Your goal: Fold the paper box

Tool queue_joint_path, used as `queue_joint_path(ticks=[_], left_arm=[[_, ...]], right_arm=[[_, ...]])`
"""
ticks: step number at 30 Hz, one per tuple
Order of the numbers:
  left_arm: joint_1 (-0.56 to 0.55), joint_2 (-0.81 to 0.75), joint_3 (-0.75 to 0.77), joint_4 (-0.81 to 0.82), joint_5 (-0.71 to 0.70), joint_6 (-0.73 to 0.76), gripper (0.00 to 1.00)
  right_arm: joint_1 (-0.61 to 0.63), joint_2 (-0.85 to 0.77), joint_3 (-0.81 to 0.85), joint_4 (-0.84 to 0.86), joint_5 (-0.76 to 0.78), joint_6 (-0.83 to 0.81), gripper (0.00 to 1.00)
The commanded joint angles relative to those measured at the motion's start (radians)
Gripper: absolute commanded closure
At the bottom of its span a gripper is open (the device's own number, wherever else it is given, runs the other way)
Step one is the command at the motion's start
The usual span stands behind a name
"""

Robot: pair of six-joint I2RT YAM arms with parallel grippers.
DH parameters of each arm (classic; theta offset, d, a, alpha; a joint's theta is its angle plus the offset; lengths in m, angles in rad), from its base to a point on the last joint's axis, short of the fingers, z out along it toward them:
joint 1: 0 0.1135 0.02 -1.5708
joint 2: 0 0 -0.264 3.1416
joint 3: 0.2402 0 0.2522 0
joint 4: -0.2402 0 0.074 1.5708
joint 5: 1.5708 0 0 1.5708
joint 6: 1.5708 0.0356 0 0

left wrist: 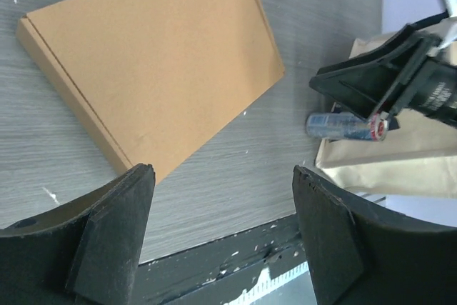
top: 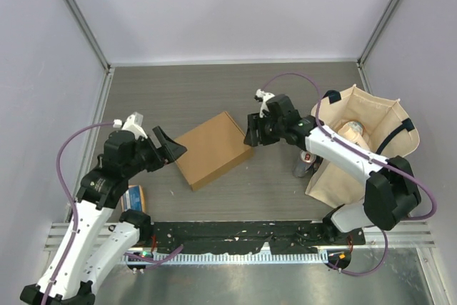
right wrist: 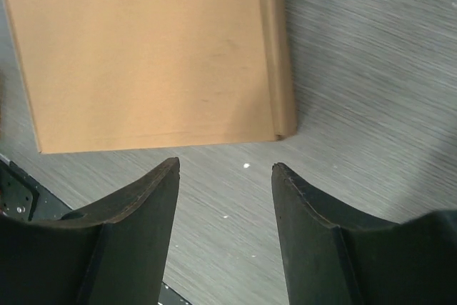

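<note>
Grey tabletop (top: 235,83), walls all round. Beige tote bag (top: 389,126) at right edge, standing open. Paper box (top: 212,149) in middle of tabletop, flat & shut, turned a bit slantwise.

Left gripper (top: 170,146) just beside box's left corner, jaws wide open, holding nothing. Right gripper (top: 251,133) just beside box's right corner, jaws open too, empty, not touching box going by wrist view. Small packet (top: 133,196) near left end of near edge. Small tube (top: 303,166) on tabletop, next to bag.

Prob. last bit of job: letting go.
- Pull both grippers straight back & up, slow.
- Keep jaws wide, so no bump to box corners.
- Look at lid edge: flat all along?
- If popping up, press down gently on top w/ one gripper.
</note>
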Motion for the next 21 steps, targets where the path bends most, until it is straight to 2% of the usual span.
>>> queue_joint_path(ticks=[1, 2, 5, 7, 10, 13, 14, 17, 21], left_arm=[[-0.003, 0.054, 0.024, -0.038, 0.029, 0.066, 0.19], [-0.004, 0.060, 0.025, -0.018, 0.043, 0.075, 0.19], [-0.006, 0.092, 0.016, 0.058, 0.093, 0.116, 0.18], [-0.027, 0.128, 0.025, 0.063, 0.069, 0.144, 0.18], [-0.079, 0.194, 0.039, 0.027, 0.037, 0.187, 0.24], [-0.169, 0.200, 0.025, 0.019, -0.109, 0.210, 0.25], [-0.194, 0.198, 0.025, 0.010, -0.197, 0.215, 0.25], [-0.262, 0.201, 0.013, 0.004, -0.256, 0.209, 0.25], [-0.331, 0.212, -0.004, 0.030, -0.316, 0.187, 0.23]], right_arm=[[0.143, 0.015, 0.078, -0.041, 0.183, 0.057, 0.40], [0.188, 0.016, 0.063, -0.020, 0.189, 0.166, 0.40], [0.243, 0.002, -0.041, 0.139, 0.163, 0.328, 0.39], [0.291, -0.027, -0.086, 0.184, 0.250, 0.370, 0.39], [0.312, -0.057, -0.126, 0.210, 0.284, 0.398, 0.39], [0.308, -0.054, -0.164, 0.186, 0.332, 0.527, 0.38], [0.308, -0.053, -0.178, 0.183, 0.376, 0.587, 0.37], [0.308, -0.044, -0.275, 0.345, 0.358, 0.739, 0.37], [0.280, 0.018, -0.272, 0.431, 0.372, 0.769, 0.37]])
